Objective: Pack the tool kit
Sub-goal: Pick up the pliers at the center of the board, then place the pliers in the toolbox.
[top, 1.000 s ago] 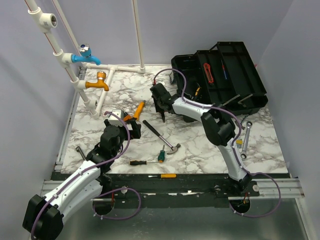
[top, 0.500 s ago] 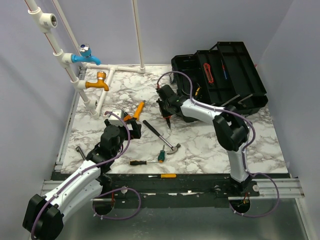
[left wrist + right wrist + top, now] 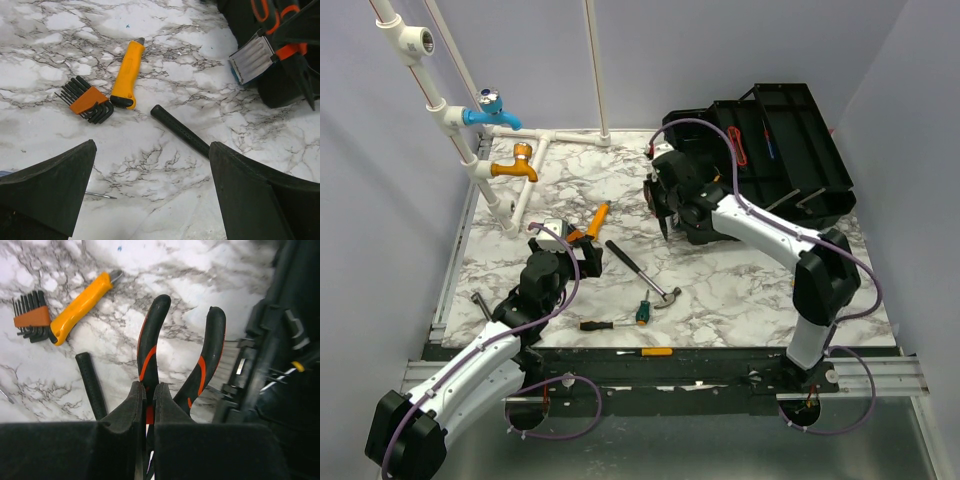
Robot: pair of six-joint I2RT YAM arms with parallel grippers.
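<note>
R tool clamped on red-black pliers by toolbox — L tool wide apart.

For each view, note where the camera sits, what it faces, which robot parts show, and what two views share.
Top external: above and behind, looking down on table, toolbox, left arm, right arm.
Left wrist: low over the table; open left gripper frames hammer handle.
Right wrist: looking down; right gripper shut on pliers.
Both wrists share yellow knife, hex keys.
</note>
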